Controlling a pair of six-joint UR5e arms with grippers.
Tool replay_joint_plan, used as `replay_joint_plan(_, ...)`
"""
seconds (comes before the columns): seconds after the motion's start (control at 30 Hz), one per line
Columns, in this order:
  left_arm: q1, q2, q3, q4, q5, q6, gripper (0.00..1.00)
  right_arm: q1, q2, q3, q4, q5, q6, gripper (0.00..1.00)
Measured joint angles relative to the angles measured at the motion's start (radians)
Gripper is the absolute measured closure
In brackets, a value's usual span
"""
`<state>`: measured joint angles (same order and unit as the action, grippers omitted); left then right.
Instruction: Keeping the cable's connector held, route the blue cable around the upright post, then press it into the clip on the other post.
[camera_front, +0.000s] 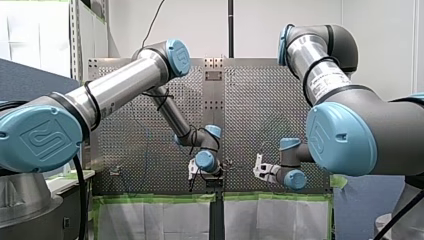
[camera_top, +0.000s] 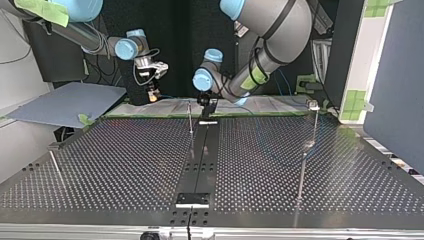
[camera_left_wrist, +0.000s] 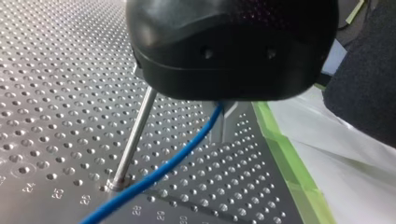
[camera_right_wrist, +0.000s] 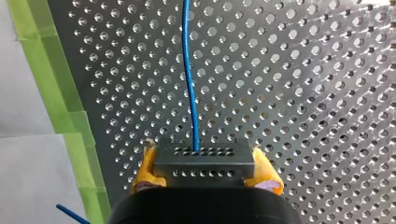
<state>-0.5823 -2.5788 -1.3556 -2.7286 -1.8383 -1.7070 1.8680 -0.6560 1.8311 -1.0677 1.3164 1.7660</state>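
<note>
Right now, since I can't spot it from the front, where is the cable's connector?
In the right wrist view the connector is clamped between my right gripper's yellow pads, the blue cable running ahead from it over the table.

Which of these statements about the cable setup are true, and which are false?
1. My right gripper's yellow pads clamp the connector. True.
2. In the left wrist view the cable passes close by the post's foot. True.
3. The cable is red. False: it is blue.
4. The table is smooth wood. False: it is perforated metal.
</note>
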Motion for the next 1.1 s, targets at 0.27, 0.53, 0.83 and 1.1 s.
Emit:
replay_joint_plan(0.27, 0.002, 0.001, 0.0, 0.001, 0.045, -0.001, 1.0, 0.0, 0.0, -0.018, 0.006, -0.009, 0.0, 1.0)
replay_joint_plan(0.53, 0.006, 0.001, 0.001, 0.001, 0.064, -0.019, 1.0, 0.0, 0.0, -0.023, 0.002, -0.012, 0.0, 1.0)
replay_joint_plan(0.83, 0.016, 0.001, 0.037, -0.02, 0.078, -0.055, 1.0, 0.0, 0.0, -0.027, -0.002, -0.033, -0.001, 1.0)
replay_joint_plan(1.1, 0.03, 0.001, 0.043, -0.028, 0.079, -0.06, 1.0, 0.0, 0.0, -0.036, -0.003, -0.036, 0.001, 1.0)
